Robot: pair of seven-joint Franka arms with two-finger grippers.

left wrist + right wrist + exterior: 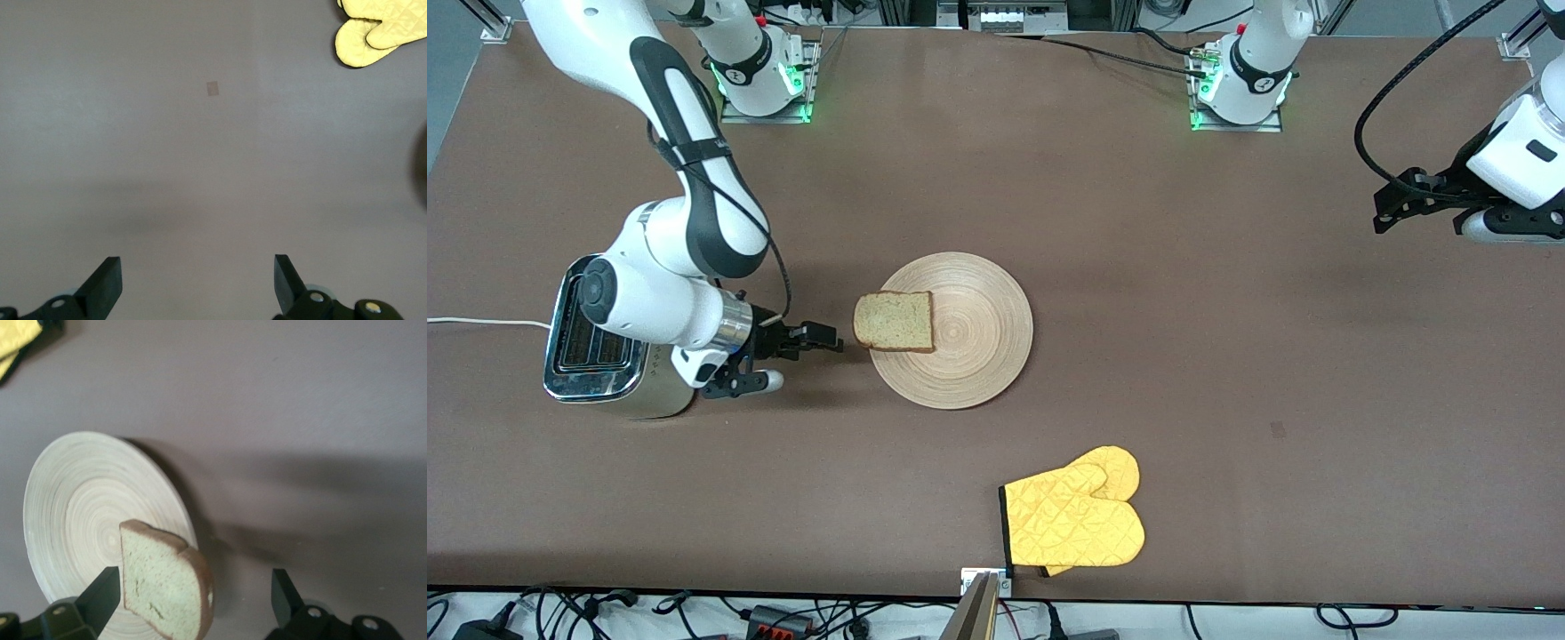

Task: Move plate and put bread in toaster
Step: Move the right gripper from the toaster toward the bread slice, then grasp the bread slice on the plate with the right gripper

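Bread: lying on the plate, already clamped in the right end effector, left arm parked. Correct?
Not clamped. The right wrist view shows the right end effector open, still short of the bread, fingers apart. The bread does lie on the plate, and the left end effector waits over bare table.

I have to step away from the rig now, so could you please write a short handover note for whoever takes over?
Right pincer: open, low between the toaster and the plate, fingers toward the bread, holding nothing.
Left pincer: open, empty, waiting over bare table at the left arm's end.
Bread lies on the plate's rim toward the toaster, overhanging slightly. Toaster slots are empty. The yellow oven mitt lies nearer the front camera.
Done: nothing visible. Left: grasp the bread, put it in a slot, move the plate.
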